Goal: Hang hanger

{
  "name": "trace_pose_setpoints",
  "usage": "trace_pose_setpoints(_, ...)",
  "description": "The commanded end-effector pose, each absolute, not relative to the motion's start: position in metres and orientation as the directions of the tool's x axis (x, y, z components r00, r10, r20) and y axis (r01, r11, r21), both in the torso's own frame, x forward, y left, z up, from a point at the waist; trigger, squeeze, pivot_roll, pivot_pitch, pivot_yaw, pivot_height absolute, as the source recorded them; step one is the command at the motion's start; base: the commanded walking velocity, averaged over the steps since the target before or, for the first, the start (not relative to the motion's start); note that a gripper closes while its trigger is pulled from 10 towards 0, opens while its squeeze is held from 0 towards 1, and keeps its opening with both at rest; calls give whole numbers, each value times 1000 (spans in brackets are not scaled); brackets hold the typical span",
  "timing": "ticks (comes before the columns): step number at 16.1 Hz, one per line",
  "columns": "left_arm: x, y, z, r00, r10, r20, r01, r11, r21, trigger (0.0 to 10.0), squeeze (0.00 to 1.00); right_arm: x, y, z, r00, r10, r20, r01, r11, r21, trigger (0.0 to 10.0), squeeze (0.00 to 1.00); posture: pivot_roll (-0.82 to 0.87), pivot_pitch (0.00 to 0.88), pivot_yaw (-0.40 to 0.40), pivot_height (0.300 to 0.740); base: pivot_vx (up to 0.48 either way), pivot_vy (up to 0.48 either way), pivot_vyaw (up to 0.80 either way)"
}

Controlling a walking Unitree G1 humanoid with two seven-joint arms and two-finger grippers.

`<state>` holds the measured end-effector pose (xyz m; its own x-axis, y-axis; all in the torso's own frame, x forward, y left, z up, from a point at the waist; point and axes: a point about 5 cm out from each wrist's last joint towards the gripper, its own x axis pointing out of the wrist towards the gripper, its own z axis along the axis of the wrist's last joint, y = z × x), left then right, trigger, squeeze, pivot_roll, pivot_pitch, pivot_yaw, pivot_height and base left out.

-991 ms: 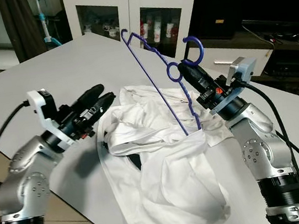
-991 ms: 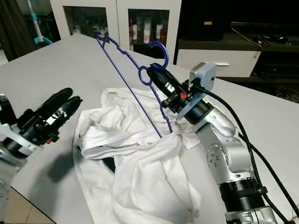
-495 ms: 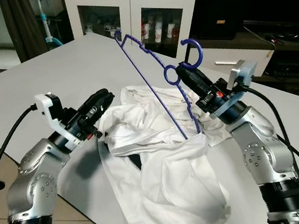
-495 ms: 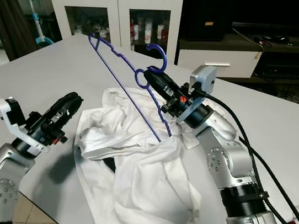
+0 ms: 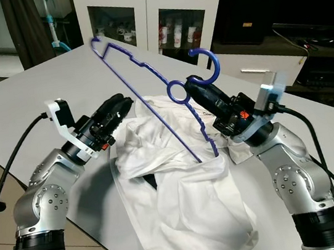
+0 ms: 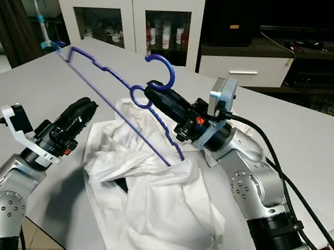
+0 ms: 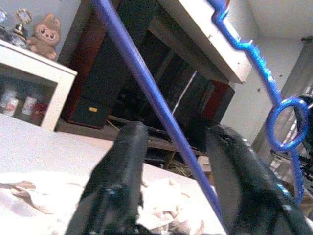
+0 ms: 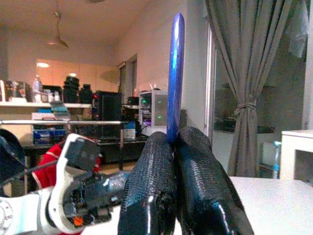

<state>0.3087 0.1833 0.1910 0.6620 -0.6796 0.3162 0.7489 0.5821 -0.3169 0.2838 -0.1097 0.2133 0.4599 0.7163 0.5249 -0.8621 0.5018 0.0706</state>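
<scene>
Above white shirt [image 5: 181, 179], right gripper [image 5: 192, 88] pinching purple hanger [image 5: 140, 63], left gripper [image 7: 171, 147] fingers apart

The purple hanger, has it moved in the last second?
Yes. The purple hanger, held by the right gripper, has tipped toward the robot's left: its far corner now lies left of the white cabinet's door gap, nearer the left gripper.
</scene>
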Motion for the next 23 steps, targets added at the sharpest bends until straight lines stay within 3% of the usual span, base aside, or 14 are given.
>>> trace_pose_setpoints(1,309,178,192,643,-697,317,764,561,-318,10000,1000,280,-113,215,447,721,530,-869,490,66,0,0,97,0,-101,740,0,0,0)
trace_pose_setpoints(3,312,179,190,658,-687,308,751,572,-329,10000,1000,276,-113,215,425,732,532,-883,464,66,0,0,95,0,-103,740,0,0,0)
trace_pose_setpoints(4,313,180,191,657,-681,323,751,558,-353,10000,0,273,-112,215,403,745,531,-897,438,66,0,0,94,0,-104,740,0,0,0)
trace_pose_setpoints(9,308,175,191,595,-732,332,798,491,-348,10000,0,257,-107,210,268,827,494,-961,267,75,0,0,94,0,-110,740,0,0,0)
trace_pose_setpoints(13,306,173,190,572,-751,330,814,469,-343,10000,0,255,-107,208,254,839,481,-966,246,81,0,0,95,0,-110,740,0,0,0)
trace_pose_setpoints(14,305,173,191,555,-755,349,826,449,-342,5922,0,256,-107,208,258,837,482,-965,246,90,0,0,95,0,-109,740,0,0,0)
trace_pose_setpoints(15,304,174,191,549,-753,361,830,440,-343,0,0,258,-108,209,267,835,482,-963,251,99,0,0,96,0,-109,740,0,0,0)
trace_pose_setpoints(16,302,174,191,539,-756,371,836,427,-344,0,0,260,-109,209,285,828,483,-958,264,113,0,0,96,0,-109,740,0,0,0)
trace_pose_setpoints(17,300,173,191,524,-760,386,846,409,-343,0,0,264,-112,210,324,807,494,-946,287,151,2902,0,96,0,-109,740,0,0,0)
trace_pose_setpoints(18,297,173,191,513,-761,398,853,395,-342,0,0,268,-116,212,348,784,513,-937,297,182,8824,0,96,0,-110,740,0,0,0)
trace_pose_setpoints(23,294,173,191,490,-756,434,867,368,-337,0,0,273,-122,214,385,762,520,-923,318,217,10000,0,96,0,-114,740,0,0,0)
